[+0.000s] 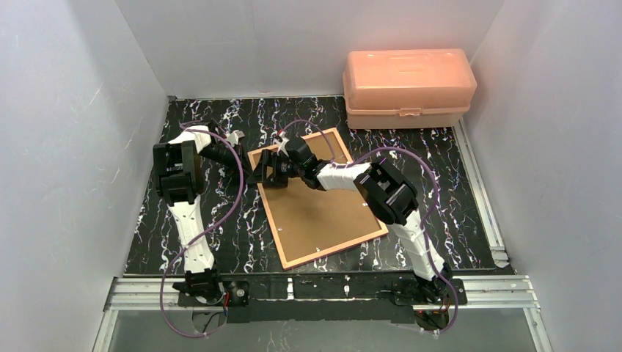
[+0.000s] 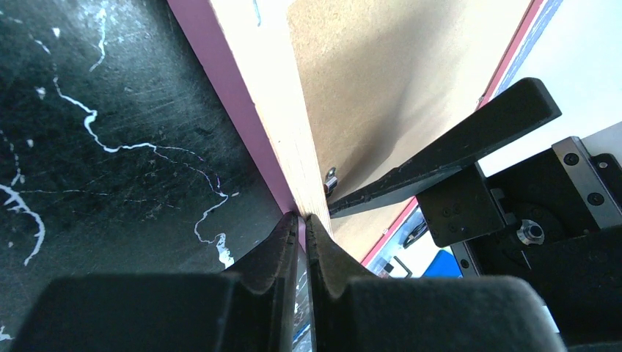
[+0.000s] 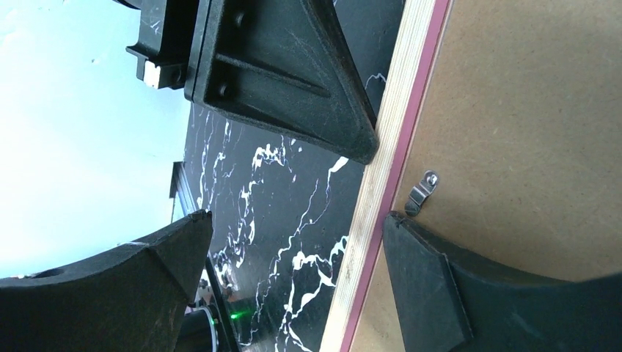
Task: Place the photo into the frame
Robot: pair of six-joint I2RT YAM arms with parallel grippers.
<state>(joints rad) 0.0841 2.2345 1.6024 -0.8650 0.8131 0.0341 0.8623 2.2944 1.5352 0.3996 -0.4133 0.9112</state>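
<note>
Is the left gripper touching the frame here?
Touching. The right wrist view shows the left gripper with its tip against the frame, on its pale edge, with no gap.

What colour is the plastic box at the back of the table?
Peach-orange. The box shows best in the top external view, at the far right of the table.

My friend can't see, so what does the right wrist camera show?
The open right pincer straddles the edge of the frame, lying back up on a black marbled table: one finger over its brown backing board, one over the table. The shut left pincer touches that edge, near a small metal clip.
</note>
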